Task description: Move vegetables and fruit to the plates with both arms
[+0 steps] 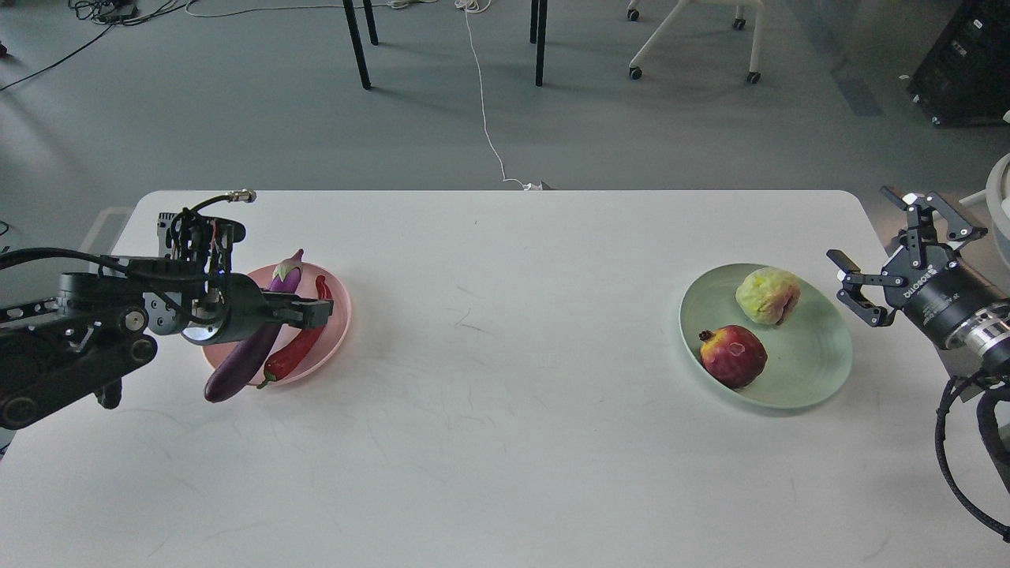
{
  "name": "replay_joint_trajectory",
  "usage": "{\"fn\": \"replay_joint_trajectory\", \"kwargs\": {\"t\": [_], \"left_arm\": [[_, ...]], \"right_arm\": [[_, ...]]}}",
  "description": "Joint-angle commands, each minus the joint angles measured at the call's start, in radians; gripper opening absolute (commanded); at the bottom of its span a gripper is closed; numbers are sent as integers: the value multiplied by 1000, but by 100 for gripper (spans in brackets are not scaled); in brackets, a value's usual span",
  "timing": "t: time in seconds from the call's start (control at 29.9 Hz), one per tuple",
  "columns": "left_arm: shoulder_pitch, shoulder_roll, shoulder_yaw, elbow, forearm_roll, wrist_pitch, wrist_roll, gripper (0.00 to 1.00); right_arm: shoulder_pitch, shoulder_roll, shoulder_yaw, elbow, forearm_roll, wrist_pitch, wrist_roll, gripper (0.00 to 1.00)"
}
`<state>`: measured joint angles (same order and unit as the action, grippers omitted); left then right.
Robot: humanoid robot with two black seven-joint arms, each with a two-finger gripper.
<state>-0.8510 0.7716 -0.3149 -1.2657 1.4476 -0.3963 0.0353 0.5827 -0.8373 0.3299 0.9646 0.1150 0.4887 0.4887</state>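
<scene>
The pale pink plate sits at the table's left. The purple eggplant lies across it, its dark end hanging over the near rim. The red chili pepper lies on the plate beside it. My left gripper hovers just above the chili, apart from it, open and empty. The mint green plate at the right holds the dark-red pomegranate and the lumpy yellow-green fruit. My right gripper is open and empty, just beyond that plate's right rim.
The white table is bare between the two plates. Beyond its far edge are grey floor, dark table legs, a white cable and a wheeled chair base.
</scene>
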Motion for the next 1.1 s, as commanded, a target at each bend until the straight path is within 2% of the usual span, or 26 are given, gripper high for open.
{"fn": "replay_joint_trajectory", "kwargs": {"t": [0.0,0.1,0.17,0.3,0.43,0.54,0.74,0.84,1.07], "left_arm": [[12,-21,-174,-3,-129,0,-102,98],[41,-35,-239,0,-396,5,-234,98],[70,-35,-245,2,-594,16,-279,98],[142,-84,-257,14,-877,94,-290,98],[292,-230,-467,32,-895,181,-278,98],[354,-333,-590,90,-894,180,-276,98],[357,-410,-633,293,-895,159,-284,98],[359,-433,-685,319,-895,111,-285,98],[386,-457,-701,342,-897,91,-285,98]], "right_arm": [[0,-2,38,0,0,0,0,98],[3,3,64,2,0,0,0,98],[6,10,72,3,0,0,0,98],[16,76,83,6,2,-24,0,98],[26,150,90,16,2,-90,0,98],[34,181,96,14,2,-145,0,98],[39,231,153,26,2,-147,0,99],[43,273,150,28,0,-147,0,99],[52,287,112,23,-113,-148,0,99]]}}
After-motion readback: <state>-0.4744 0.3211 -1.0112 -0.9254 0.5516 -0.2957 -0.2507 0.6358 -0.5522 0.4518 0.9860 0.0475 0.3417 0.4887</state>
